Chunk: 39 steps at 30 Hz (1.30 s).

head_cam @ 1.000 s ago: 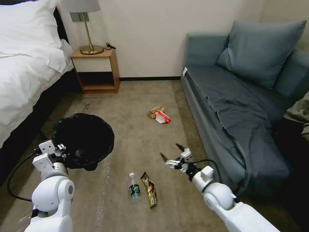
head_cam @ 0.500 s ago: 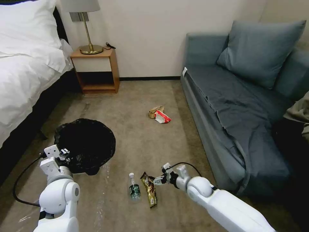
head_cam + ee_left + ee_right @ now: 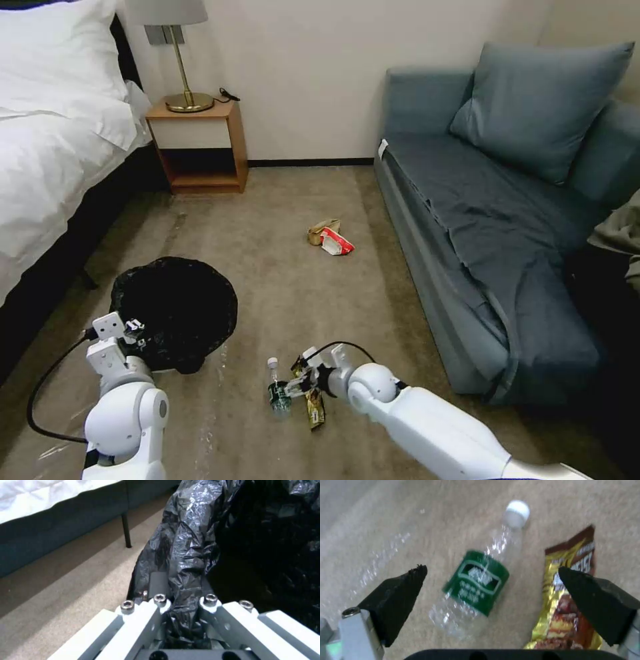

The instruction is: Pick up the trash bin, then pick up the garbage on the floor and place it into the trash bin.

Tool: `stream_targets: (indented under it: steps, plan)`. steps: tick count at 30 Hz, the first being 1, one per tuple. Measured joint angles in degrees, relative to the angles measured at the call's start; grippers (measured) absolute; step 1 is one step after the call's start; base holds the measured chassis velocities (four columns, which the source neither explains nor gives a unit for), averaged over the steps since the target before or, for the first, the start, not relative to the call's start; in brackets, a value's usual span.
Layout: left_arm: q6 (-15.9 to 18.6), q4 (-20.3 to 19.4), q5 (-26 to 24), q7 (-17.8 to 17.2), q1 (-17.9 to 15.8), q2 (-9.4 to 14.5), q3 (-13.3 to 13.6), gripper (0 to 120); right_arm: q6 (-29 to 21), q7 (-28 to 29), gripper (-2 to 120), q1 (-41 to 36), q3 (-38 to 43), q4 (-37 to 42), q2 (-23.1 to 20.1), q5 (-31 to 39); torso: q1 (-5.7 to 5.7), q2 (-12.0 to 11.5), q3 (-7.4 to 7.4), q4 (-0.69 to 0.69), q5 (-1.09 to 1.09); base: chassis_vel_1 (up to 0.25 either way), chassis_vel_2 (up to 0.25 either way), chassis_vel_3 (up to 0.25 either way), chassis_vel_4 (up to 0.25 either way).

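The right gripper (image 3: 288,385) hangs low over the carpet (image 3: 293,293) with its black fingers (image 3: 398,597) spread wide and holding nothing. Between them lies the clear bottle (image 3: 476,585), green label up and white cap pointing away from the gripper. Just beside the bottle, under one fingertip, lies the gold-brown snack wrapper (image 3: 568,610). Farther out, towards the sofa (image 3: 480,220), a red-and-white packet (image 3: 337,243) touches a piece of crumpled tan paper (image 3: 322,230). The left gripper (image 3: 181,605) is clamped on the rim of the trash bin (image 3: 175,313), pinching its black liner, beside the bed (image 3: 53,133).
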Motion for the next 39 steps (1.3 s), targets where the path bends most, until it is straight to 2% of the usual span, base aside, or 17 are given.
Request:
stream_targets:
  steps: [5,11,14,20,34,36,38,39]
  plan:
    - [-0.5,-0.9,-0.1,0.0,1.2,-0.2,-0.1,3,2.5,-1.9,100,-0.3,1.1,-3.5,0.6,-3.4,0.0,0.0,0.0,-0.01,0.01,0.0,0.0,0.0,0.0]
    - [-0.6,-1.1,-0.1,0.0,1.6,-0.1,-0.3,3,3.5,-2.4,100,0.0,2.1,-5.5,0.9,-4.4,0.0,0.0,0.0,0.0,0.01,0.0,0.0,0.0,0.0]
    - [-0.7,-1.2,-0.1,0.0,1.7,-0.2,-0.3,3,6.0,-3.4,100,0.2,2.5,-9.4,2.0,-6.2,0.0,0.0,0.0,0.0,0.01,0.0,0.0,0.0,0.0]
    - [-0.7,-1.6,0.0,-0.1,2.2,-0.1,-0.4,3,7.3,-4.2,100,0.5,3.9,-13.4,3.0,-7.6,0.0,0.0,0.0,-0.01,0.01,0.0,0.0,0.0,0.0]
    - [-1.2,-1.2,0.0,-0.1,2.1,-0.1,-0.6,3,10.9,-6.7,100,-0.6,5.7,-17.9,3.7,-10.0,0.0,0.0,0.0,0.0,0.01,0.0,0.0,0.0,0.0]
    - [-1.2,-1.2,0.0,-0.2,2.1,0.0,-0.6,3,11.6,-7.0,96,-0.8,5.9,-18.3,4.0,-10.3,0.0,0.0,0.0,0.0,0.01,0.0,0.0,0.0,0.0]
    - [-1.2,-1.2,0.0,-0.2,2.1,0.1,-0.7,3,12.5,-7.5,87,-1.3,6.3,-18.8,4.3,-10.9,0.0,0.0,0.0,0.0,0.01,0.0,0.0,0.0,0.0]
    - [-1.2,-1.2,0.0,-0.2,2.1,0.1,-0.7,3,12.5,-7.5,87,-1.3,6.3,-18.8,4.3,-10.9,0.0,0.0,0.0,0.0,0.01,0.0,0.0,0.0,0.0]
